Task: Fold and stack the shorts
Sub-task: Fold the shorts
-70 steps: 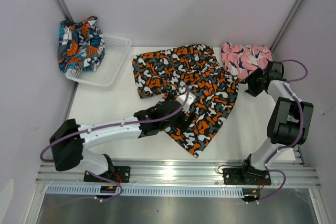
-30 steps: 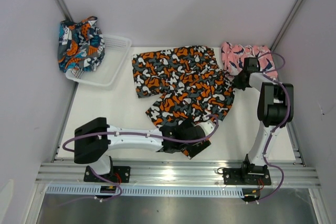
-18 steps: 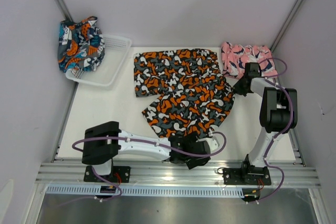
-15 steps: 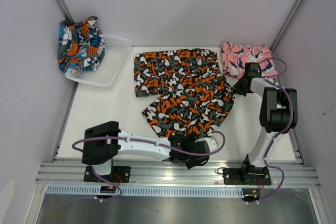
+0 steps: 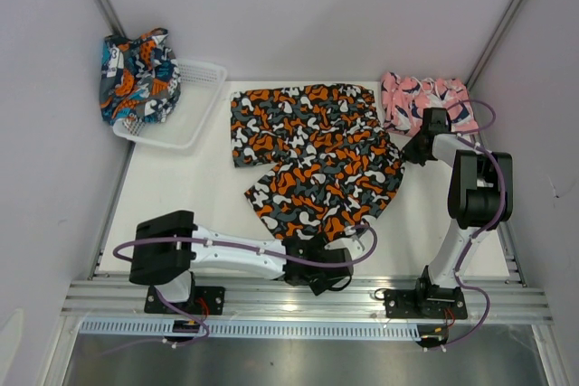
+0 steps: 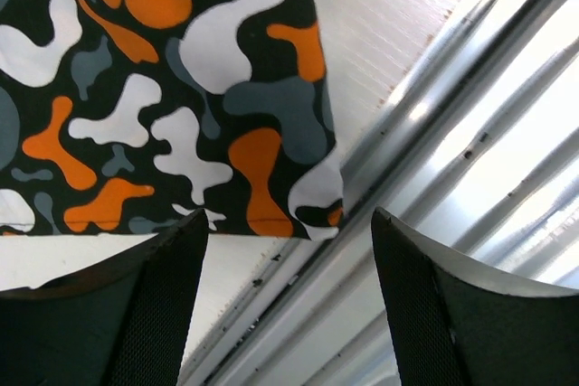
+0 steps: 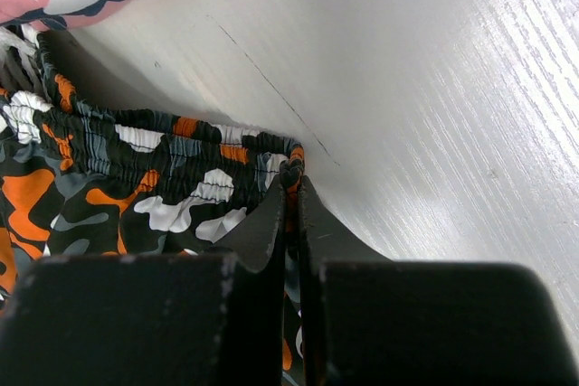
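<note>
Just changed: the left gripper (image 5: pixel 318 266) has drawn back from the middle of the black shorts (image 5: pixel 317 155) to the near edge of the table (image 5: pixel 181 196). The near leg has come with it, so the cloth lies flatter and wider than a couple of seconds ago.
Left hand: jaws wide, with nothing between them. It sits just off the hem and does not touch the cloth.
Right hand: the right gripper (image 7: pixel 292 189) is pinched tight on the waistband corner of the black shorts, on the far right side.
Meaning for the task: spreading looks about finished. No fold has begun and nothing is stacked.
Other shorts: the pink shorts (image 5: pixel 425 99) lie bunched in the far right corner, just beyond the right gripper. The teal shorts (image 5: pixel 136 74) are heaped over the left end of the basket (image 5: pixel 201 108).
Left wrist view only: the hem corner lies just beyond the fingertips, close to the metal rail (image 6: pixel 470 133). From above, the arm hides that corner.
Right wrist view only: the elastic edge is caught between the closed tips. From above, the gripper is seen only at the cloth's edge.
Top view only: all three shorts and both arms show together.
</note>
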